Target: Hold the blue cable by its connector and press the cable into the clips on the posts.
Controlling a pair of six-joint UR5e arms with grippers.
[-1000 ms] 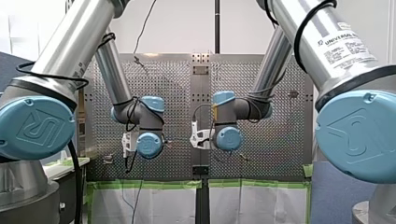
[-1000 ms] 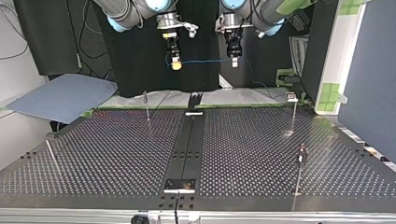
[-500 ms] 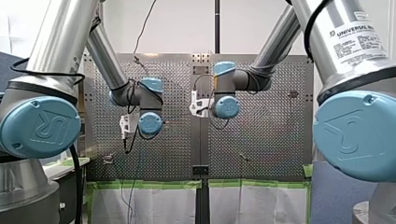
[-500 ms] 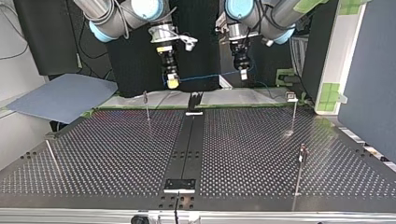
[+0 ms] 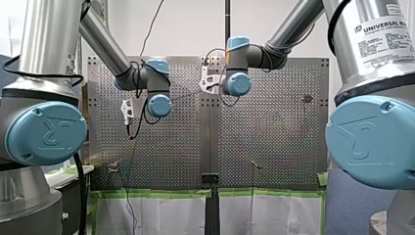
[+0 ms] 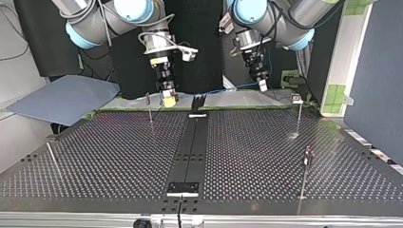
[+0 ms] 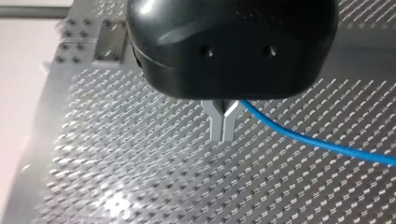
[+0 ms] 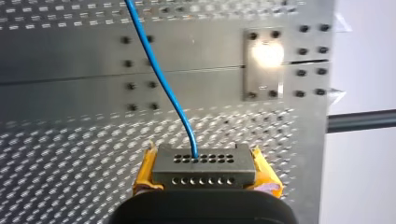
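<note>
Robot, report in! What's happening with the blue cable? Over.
Right end effector shut on connector. Left end effector shut on blue cable. Cable not clipped yet. Nothing blocking seen.

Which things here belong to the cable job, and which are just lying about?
Job: cable; connector held in right gripper; left gripper shut on cable; posts with clips.
Lying about: sheet, off the table; green tape.

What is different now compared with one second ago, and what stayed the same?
Both grippers rose and in the top view spread apart: my right gripper leftward, my left gripper rightward. Nothing let go: the blue cable still spans between them, its connector in my right gripper; the posts unmoved.
</note>
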